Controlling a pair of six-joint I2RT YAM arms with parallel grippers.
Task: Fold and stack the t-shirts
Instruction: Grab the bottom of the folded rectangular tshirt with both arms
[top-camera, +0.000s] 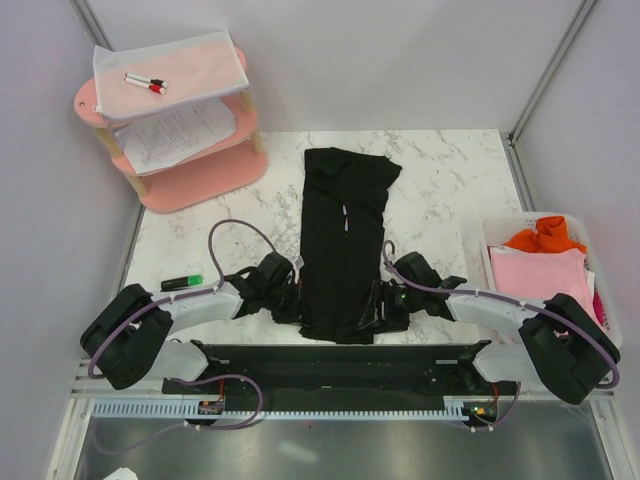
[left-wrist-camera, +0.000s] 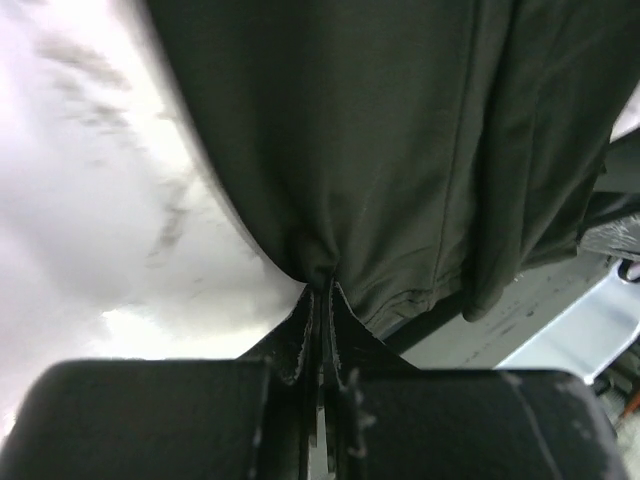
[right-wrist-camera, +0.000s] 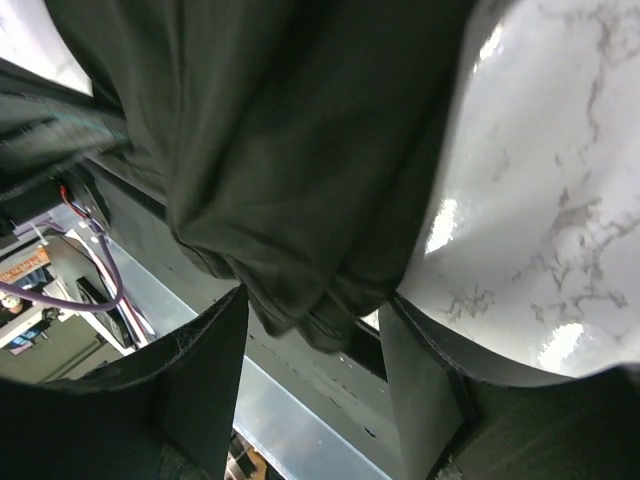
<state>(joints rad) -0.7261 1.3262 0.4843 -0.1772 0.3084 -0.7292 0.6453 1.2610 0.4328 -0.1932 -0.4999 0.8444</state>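
Note:
The black t-shirt (top-camera: 340, 240) lies on the marble table as a long narrow strip, running from the far middle to the near edge. My left gripper (top-camera: 296, 298) is at its near left corner, shut on the cloth's edge (left-wrist-camera: 322, 275). My right gripper (top-camera: 385, 303) is at the near right corner, open, with the bunched hem (right-wrist-camera: 310, 300) lying between its fingers. The pink t-shirt (top-camera: 540, 272) and the orange t-shirt (top-camera: 541, 237) lie in a white basket at the right.
A white basket (top-camera: 495, 228) stands at the table's right edge. A pink shelf rack (top-camera: 195, 178) with paper sheets and markers stands at the far left. A green highlighter (top-camera: 181, 283) lies at the near left. Grey walls enclose the table.

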